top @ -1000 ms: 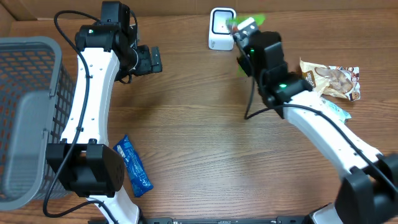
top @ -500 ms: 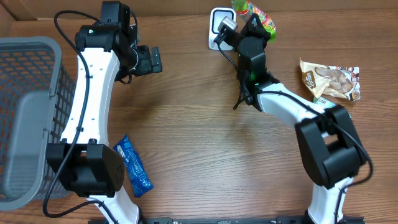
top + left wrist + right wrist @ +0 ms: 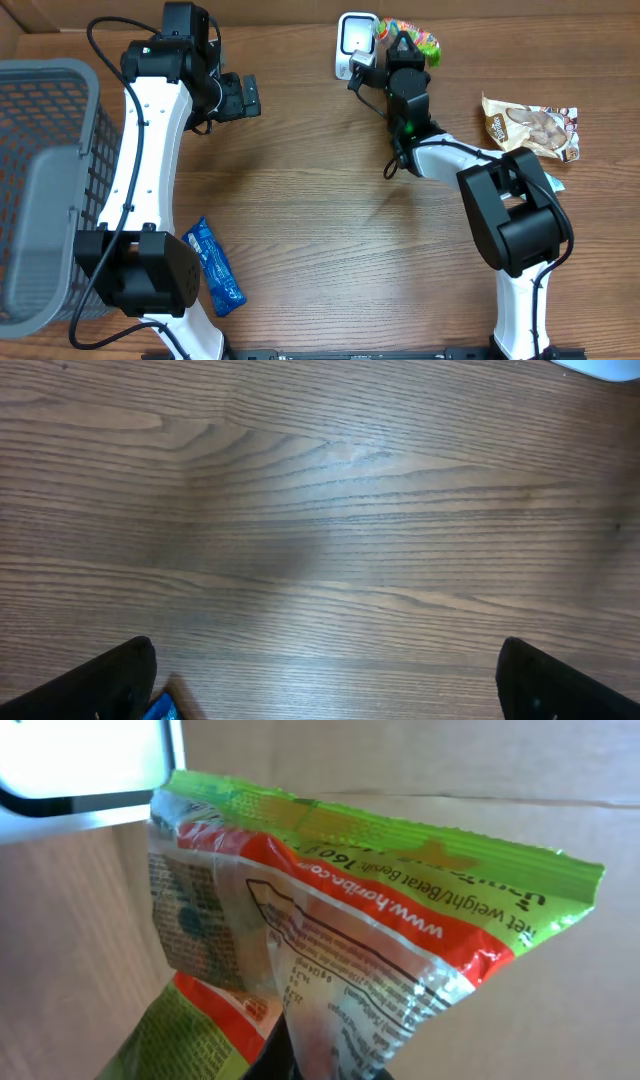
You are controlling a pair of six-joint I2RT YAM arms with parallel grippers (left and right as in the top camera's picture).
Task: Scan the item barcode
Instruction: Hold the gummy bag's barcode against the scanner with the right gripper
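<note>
1. Tabletop [image 3: 320, 230] of brown, streaky wood grain, seen from overhead. A grey basket [image 3: 40, 150] with lattice walls stands at the left edge. A glossy blue packet [image 3: 215, 265] lies near the left arm's base. A crinkled brown snack bag [image 3: 530, 125] lies flat at the right, its print too small to read. A white, rounded scanner [image 3: 355, 42] stands at the far edge. Just to its right, the right gripper [image 3: 400, 45] holds up the candy bag [image 3: 415, 28], shiny green and red film. The left gripper [image 3: 243, 97] hangs well apart from them, spread wide.
2. Left wrist: two black fingertips [image 3: 110, 680] sit in the bottom corners, far apart, with only wood grain between them. A sliver of the blue packet [image 3: 160, 710] shows beside the left one.
3. Right wrist: the candy bag [image 3: 330, 910] fills the view, pinched low down between closed dark fingers [image 3: 310, 1060]. It has a crimped green seal strip, a red band and clear, wrinkled film. The print runs upside down: "www.haribo.co…", "weight", "160". The scanner [image 3: 80, 760], white with a dark edge, is at the upper left, near the bag's corner. Plain cardboard [image 3: 450, 760] stands behind.
</note>
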